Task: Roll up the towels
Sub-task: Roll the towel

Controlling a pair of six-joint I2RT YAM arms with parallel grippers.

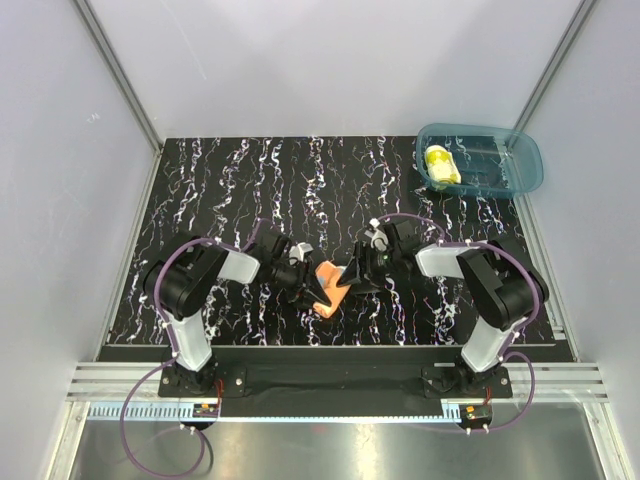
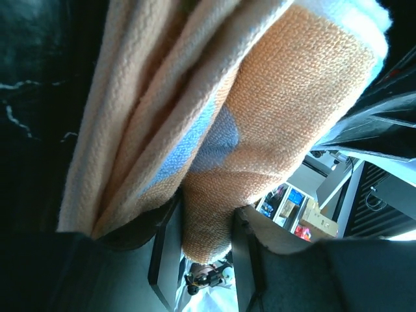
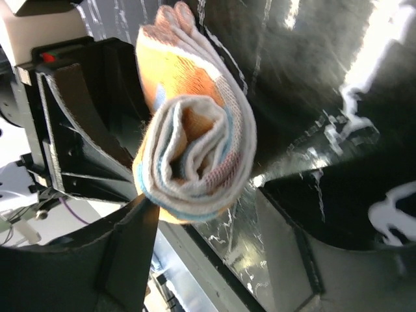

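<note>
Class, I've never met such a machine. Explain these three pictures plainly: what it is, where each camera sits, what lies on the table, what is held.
Two robot arms are bolted at the near edge of a black marbled table. One picture looks down from above; the other two come from cameras on each wrist. The left gripper clamps a rolled orange towel; the right gripper stands open around its end. A yellow towel lies in a teal bin.

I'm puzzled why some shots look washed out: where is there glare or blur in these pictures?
Right wrist view: harsh white glare streaks the glossy black marbled tabletop; the rolled orange cloth towel with light-blue and white patches is sharp. Left wrist view: towel weave crisp, bright backlit background. Top view: even, soft light.
</note>
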